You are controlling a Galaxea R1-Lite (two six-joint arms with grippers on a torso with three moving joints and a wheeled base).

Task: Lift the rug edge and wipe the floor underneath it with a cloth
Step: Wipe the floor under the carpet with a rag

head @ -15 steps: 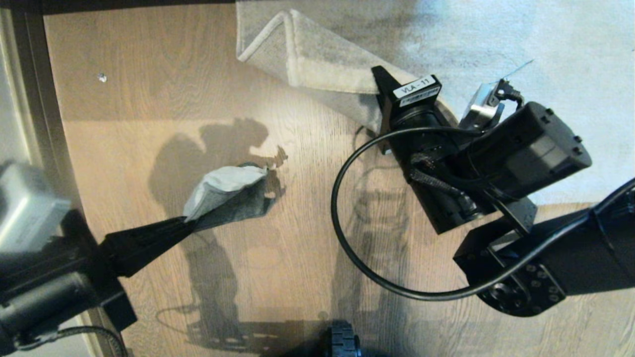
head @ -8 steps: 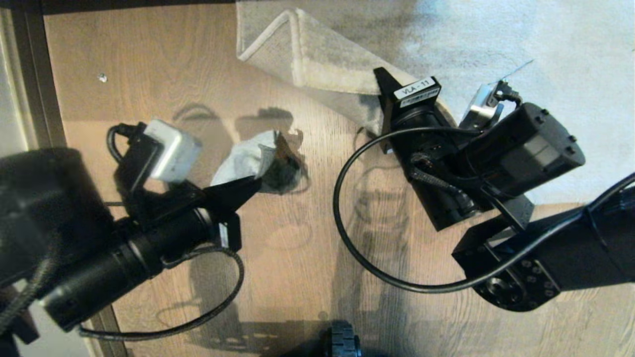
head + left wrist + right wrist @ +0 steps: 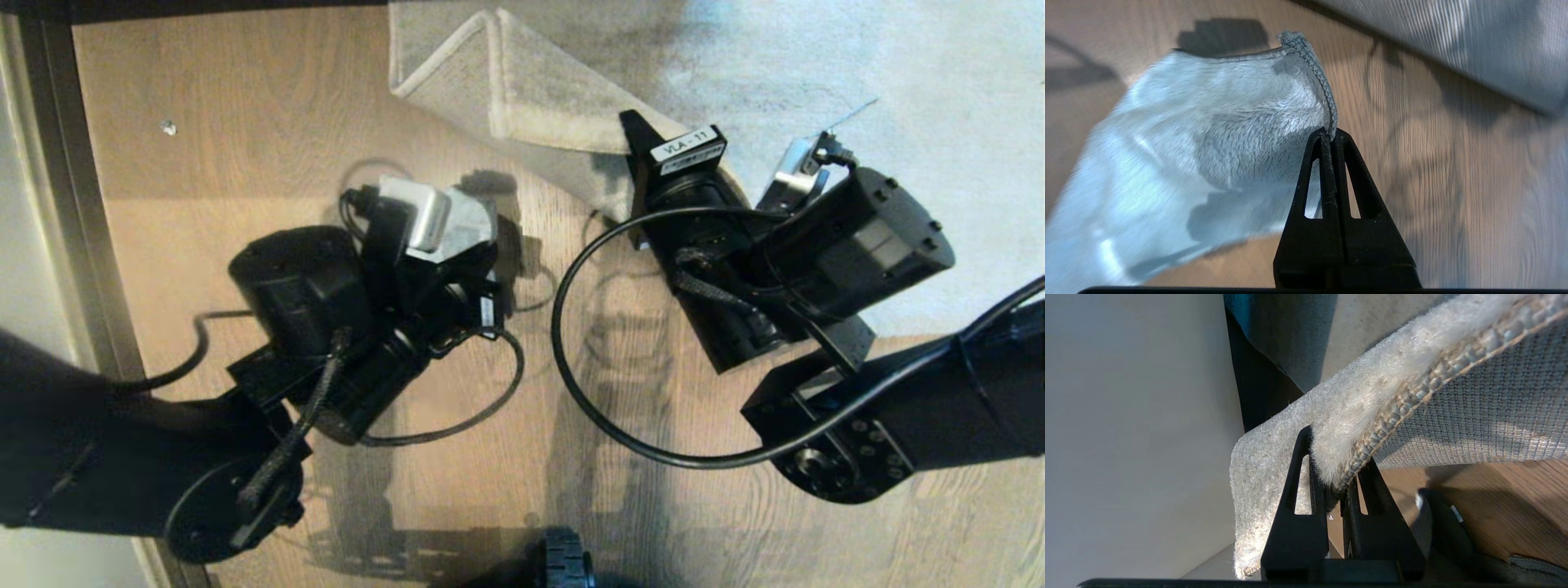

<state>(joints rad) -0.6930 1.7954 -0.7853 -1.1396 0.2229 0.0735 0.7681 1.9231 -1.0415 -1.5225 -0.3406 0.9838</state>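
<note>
The pale rug edge (image 3: pixel 522 98) is lifted and folded back over the rug, baring the brown plank floor (image 3: pixel 269 122) below it. My right gripper (image 3: pixel 1335 445) is shut on the rug edge (image 3: pixel 1392 384), holding it up, with the woven backing showing. My left gripper (image 3: pixel 1329 132) is shut on a hem of the grey cloth (image 3: pixel 1208 134), which hangs just over the floor (image 3: pixel 1453 163) close to the raised rug. In the head view the left wrist (image 3: pixel 408 245) points down mid-floor and hides its fingers and part of the cloth.
A dark baseboard strip (image 3: pixel 61 163) runs along the left side. A small white speck (image 3: pixel 168 126) lies on the planks. The base's wheel (image 3: pixel 563 563) shows at the bottom edge, and a black cable (image 3: pixel 571 392) loops from the right arm.
The left arm has swung in from the left edge toward the lifted rug, carrying the cloth, and its wrist now covers part of the cloth in the head view. The right arm has held still.
</note>
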